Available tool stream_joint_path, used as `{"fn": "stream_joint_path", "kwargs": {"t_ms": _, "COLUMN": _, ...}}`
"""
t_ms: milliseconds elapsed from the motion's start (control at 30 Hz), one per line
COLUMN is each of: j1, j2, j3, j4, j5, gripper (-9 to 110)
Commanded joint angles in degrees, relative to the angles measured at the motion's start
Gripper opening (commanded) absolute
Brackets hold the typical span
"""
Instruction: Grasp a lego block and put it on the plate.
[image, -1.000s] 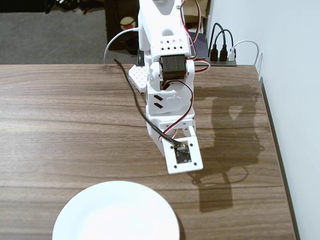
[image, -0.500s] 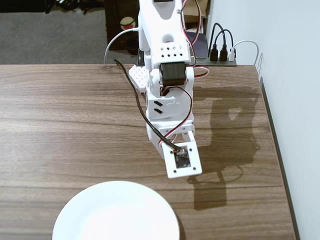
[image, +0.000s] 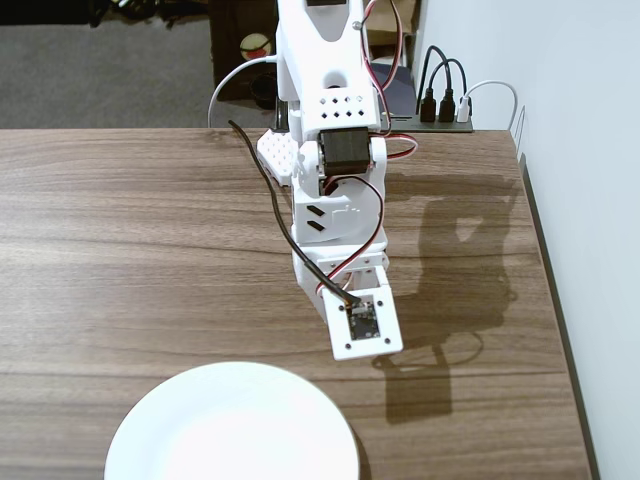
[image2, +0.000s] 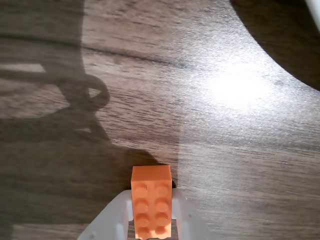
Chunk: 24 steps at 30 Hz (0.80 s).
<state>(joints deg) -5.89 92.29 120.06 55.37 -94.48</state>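
Observation:
In the wrist view the orange lego block (image2: 151, 201) sits studs-up between my gripper's (image2: 151, 207) white fingers (image2: 116, 220), which press its two long sides. The block rests on the wooden table, casting a shadow beyond it. The white plate shows as a sliver at the top right corner of the wrist view (image2: 316, 9). In the fixed view the plate (image: 232, 425) lies at the front edge of the table, and my white arm reaches down with its wrist camera board (image: 362, 320) just up and right of the plate. The block and fingers are hidden under the arm there.
The brown wooden table (image: 120, 250) carries only the arm, the block and the plate. A power strip with black and white cables (image: 445, 105) sits at the back right, by the white wall. The table's right edge runs close to the wall.

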Motion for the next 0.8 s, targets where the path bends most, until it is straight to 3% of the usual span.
{"fn": "stream_joint_path", "kwargs": {"t_ms": 0, "j1": 0.3, "j2": 0.0, "j3": 0.1, "j4": -0.9, "j5": 0.4, "gripper": 2}}
{"fn": "stream_joint_path", "kwargs": {"t_ms": 367, "j1": -0.2, "j2": 6.2, "j3": -1.0, "j4": 0.2, "j5": 4.6, "gripper": 2}}
{"fn": "stream_joint_path", "kwargs": {"t_ms": 767, "j1": 7.0, "j2": 12.9, "j3": -16.6, "j4": -0.4, "j5": 17.0, "gripper": 2}}
